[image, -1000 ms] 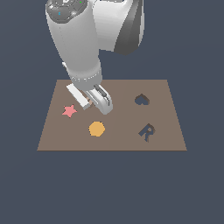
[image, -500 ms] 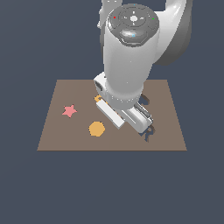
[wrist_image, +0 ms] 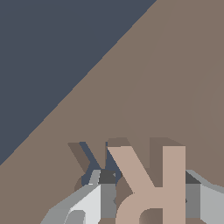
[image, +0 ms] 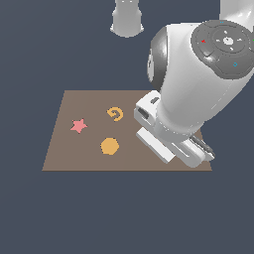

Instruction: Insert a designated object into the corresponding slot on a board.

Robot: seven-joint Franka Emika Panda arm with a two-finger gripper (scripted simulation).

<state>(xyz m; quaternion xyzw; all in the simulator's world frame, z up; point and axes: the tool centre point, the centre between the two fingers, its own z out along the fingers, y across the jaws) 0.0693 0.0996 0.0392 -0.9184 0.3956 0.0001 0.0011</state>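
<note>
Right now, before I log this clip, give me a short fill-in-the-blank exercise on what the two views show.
1. The gripper holds a tan piece shaped like the letter ____.
2. On the board, the pink piece has the shape of a ____.
3. The orange G lies on the board's ____ half in the exterior view.
4. In the exterior view, the arm hides the board's two dark ____.

Missing words: R; star; left; cut-outs

even, soft simulator light, sharp flat renders, faint shadow beneath the letter piece (wrist_image: pixel 153 183).
</note>
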